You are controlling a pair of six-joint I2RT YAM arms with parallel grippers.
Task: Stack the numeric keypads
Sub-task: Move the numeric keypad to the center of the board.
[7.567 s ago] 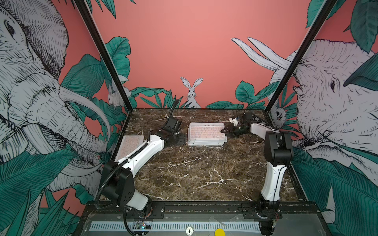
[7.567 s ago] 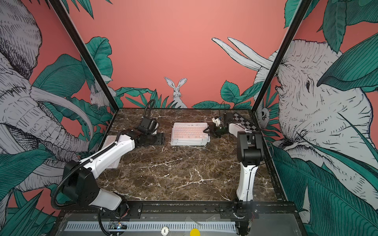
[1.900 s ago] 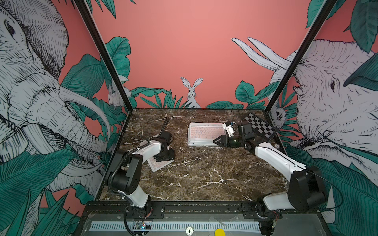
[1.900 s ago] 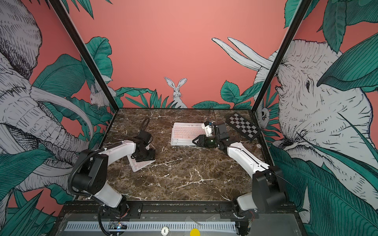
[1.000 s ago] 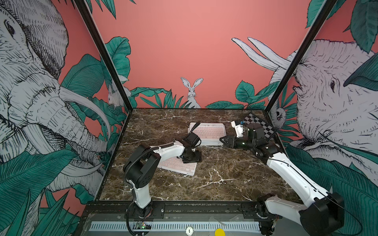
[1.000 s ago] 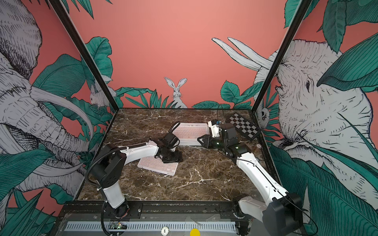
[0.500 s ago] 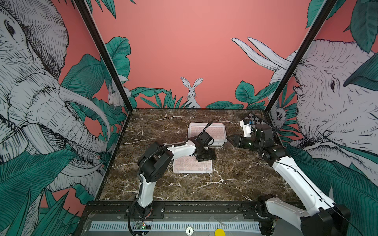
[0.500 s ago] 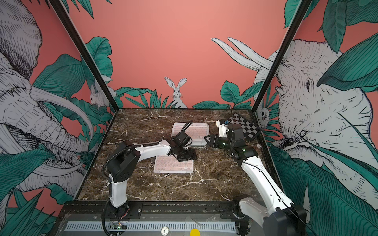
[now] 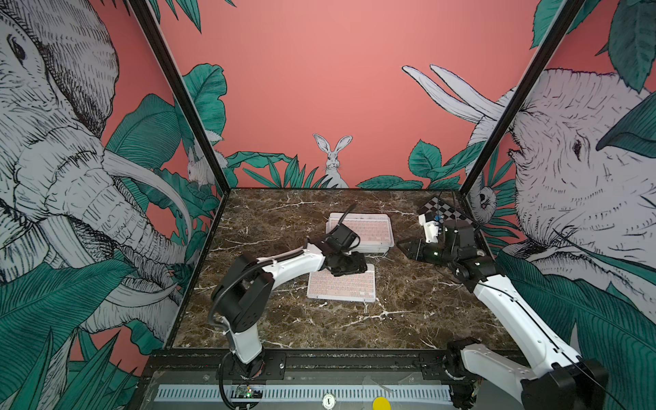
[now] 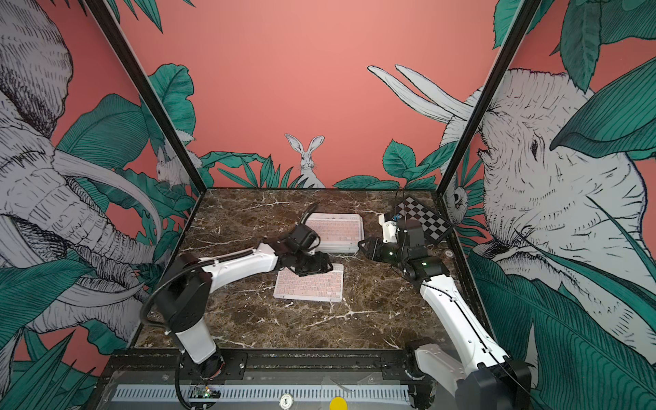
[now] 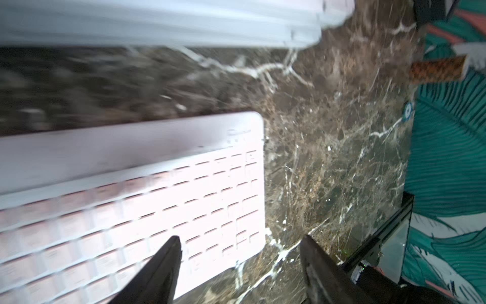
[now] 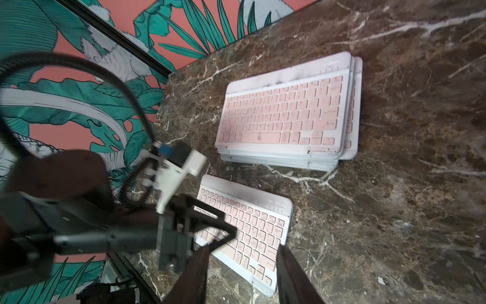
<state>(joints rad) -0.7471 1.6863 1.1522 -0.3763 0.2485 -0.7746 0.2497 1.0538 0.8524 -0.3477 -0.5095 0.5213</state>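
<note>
Keypad [image 9: 340, 287] lies flat near the stack [image 9: 369, 230]; the left hand [image 11: 240, 238], part open, straddles its edge, 1 finger [image 11: 163, 263] over it; the right hand [image 12: 244, 248] hovers open, empty

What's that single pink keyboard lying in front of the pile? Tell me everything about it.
The loose keypad is thin and flat, plastic-looking, with a white frame, rounded corners and pale pink keys. It lies keys-up on the marble table, before the stack, apart from it. The left gripper is over its far edge, fingers spread; contact unclear.
</note>
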